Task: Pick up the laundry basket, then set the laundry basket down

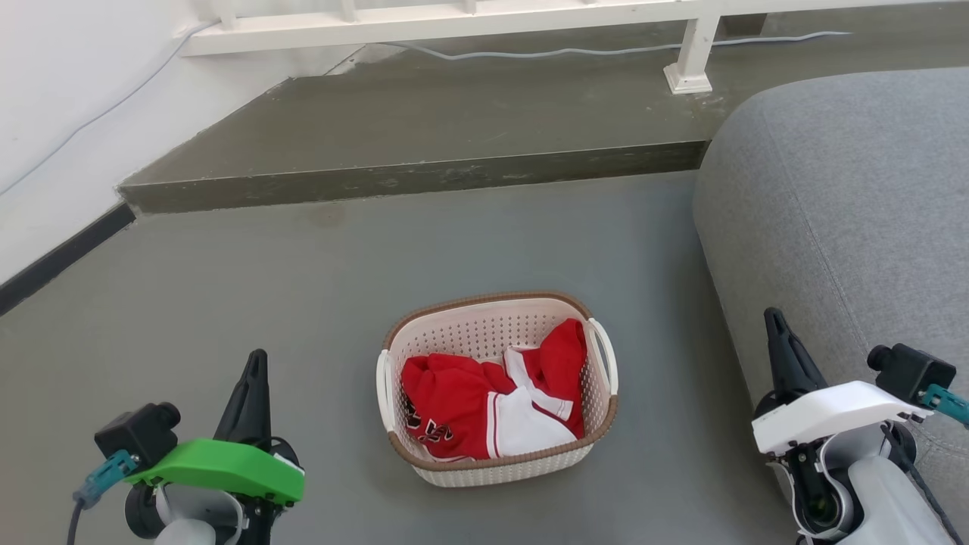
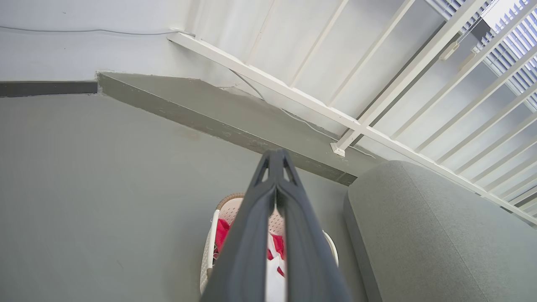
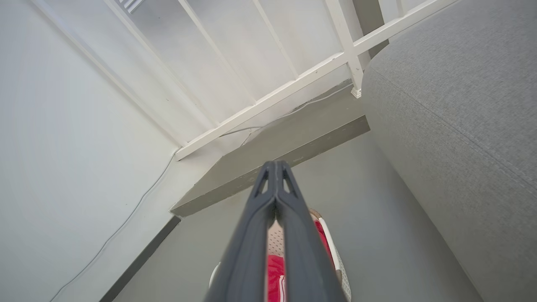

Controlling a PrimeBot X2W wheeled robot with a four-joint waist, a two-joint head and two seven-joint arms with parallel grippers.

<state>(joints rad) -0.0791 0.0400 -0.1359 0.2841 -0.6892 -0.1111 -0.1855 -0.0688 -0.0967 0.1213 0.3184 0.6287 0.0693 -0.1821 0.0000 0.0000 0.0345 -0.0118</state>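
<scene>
The laundry basket (image 1: 496, 462) stands on the grey floor in the lower middle of the head view, cream-white and perforated with a brown rim and white side handles, red and white clothes (image 1: 484, 409) inside. My left gripper (image 1: 256, 362) is shut and empty at the lower left, well left of the basket. My right gripper (image 1: 774, 316) is shut and empty at the lower right, beside the sofa. In the left wrist view the shut left gripper (image 2: 275, 156) covers most of the basket (image 2: 207, 260). In the right wrist view the right gripper (image 3: 275, 165) hides much of the basket (image 3: 342, 277).
A grey sofa (image 1: 840, 219) fills the right side, close to the basket. A raised dark step (image 1: 424, 174) crosses behind the basket, with a white railing (image 1: 469, 19) and a cable beyond. A white wall with a dark skirting (image 1: 60, 257) runs along the left.
</scene>
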